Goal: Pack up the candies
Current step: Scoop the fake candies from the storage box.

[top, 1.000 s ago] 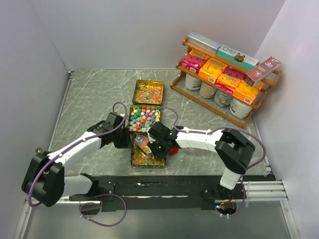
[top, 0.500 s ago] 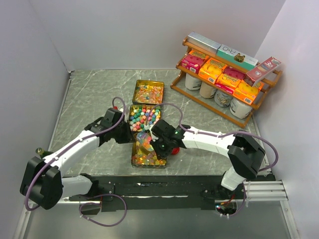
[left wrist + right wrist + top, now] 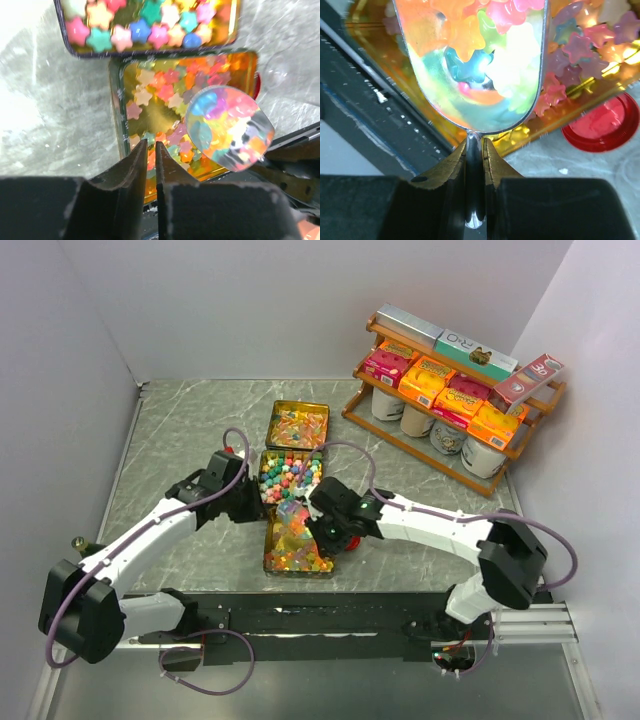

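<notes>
Three gold tins lie in a column. The far tin [image 3: 297, 425] holds orange gummies. The middle tin [image 3: 290, 475] [image 3: 145, 30] is full of star candies [image 3: 140, 31]. The near tin [image 3: 295, 548] [image 3: 116, 100] holds more candies [image 3: 580, 45]. My right gripper [image 3: 320, 523] [image 3: 475, 142] is shut on the handle of a metal scoop [image 3: 291, 516] [image 3: 475, 65], which is heaped with candies and hovers over the near tin. My left gripper [image 3: 256, 502] [image 3: 148, 145] is just left of the near tin. Its jaws are almost together, with nothing between them.
A red round lid [image 3: 349, 539] [image 3: 600, 122] lies on the table just right of the near tin. A wooden shelf [image 3: 445, 390] with boxes and jars stands at the back right. The black mounting rail [image 3: 330, 615] runs along the near edge.
The right arm has lifted the scoop a little over the near tin. The left arm has risen a little at the tins' left side.
</notes>
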Controlling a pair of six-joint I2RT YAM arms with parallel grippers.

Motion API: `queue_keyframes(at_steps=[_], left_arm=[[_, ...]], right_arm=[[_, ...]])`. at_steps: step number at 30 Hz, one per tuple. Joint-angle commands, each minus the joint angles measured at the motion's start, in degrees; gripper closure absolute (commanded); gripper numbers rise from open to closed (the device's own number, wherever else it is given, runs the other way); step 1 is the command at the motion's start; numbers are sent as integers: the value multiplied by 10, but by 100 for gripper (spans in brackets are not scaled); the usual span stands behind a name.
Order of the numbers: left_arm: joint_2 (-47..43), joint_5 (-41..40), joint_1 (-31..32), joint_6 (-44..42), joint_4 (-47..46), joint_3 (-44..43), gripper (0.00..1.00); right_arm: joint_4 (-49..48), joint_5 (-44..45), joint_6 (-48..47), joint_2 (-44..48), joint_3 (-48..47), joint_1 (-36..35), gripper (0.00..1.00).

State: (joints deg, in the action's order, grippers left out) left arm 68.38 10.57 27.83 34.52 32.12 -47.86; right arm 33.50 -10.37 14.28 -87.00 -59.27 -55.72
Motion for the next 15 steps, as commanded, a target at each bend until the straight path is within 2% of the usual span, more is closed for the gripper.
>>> queue_keyframes(at_steps=[1,15], left_arm=[[-25,-20,0,-22,22,-51,81],[21,47,6,-52,-22,-138,52]], right_arm=[[10,15,17,66,-21,-1,100],[194,43,101,215,-2,37,100]])
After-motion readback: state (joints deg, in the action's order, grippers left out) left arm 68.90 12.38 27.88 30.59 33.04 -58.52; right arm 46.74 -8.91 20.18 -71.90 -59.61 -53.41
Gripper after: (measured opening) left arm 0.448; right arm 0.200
